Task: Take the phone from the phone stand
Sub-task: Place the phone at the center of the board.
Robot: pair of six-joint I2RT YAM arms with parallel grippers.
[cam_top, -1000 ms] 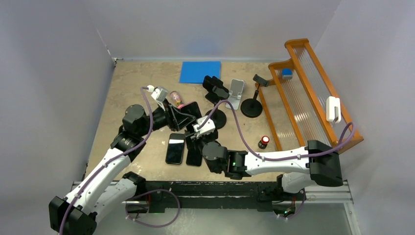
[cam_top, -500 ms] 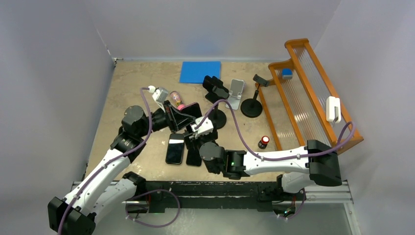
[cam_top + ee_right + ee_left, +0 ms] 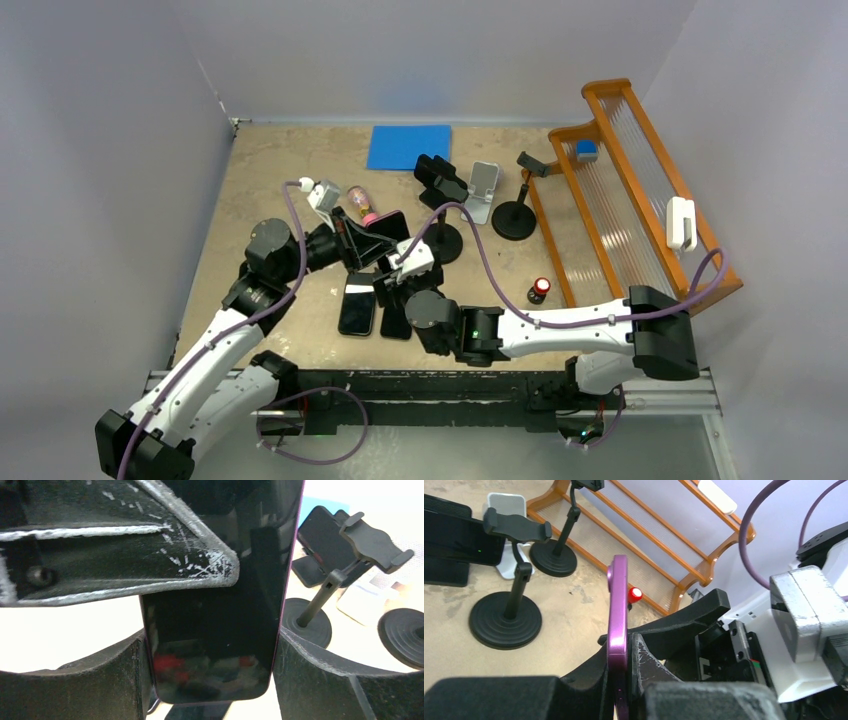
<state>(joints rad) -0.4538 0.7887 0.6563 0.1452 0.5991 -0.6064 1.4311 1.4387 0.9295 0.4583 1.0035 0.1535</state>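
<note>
Top view: tan table (image 3: 260, 170), orange rack (image 3: 620, 190) on its right side, my two claws meeting mid-table above two flat phones (image 3: 358, 303). Left wrist view only: my left claw (image 3: 621, 647) is pinched tight across the thin edge of the purple phone (image 3: 617, 605), which is seen edge-on. Right wrist view only: my right claw (image 3: 212, 675) is spread wide, one finger flush on each long side of the phone's lower end. The phone is held clear of the black phone stand (image 3: 516, 580), which stands apart behind it. A small red-capped bottle (image 3: 635, 594) sits by the rack.
</note>
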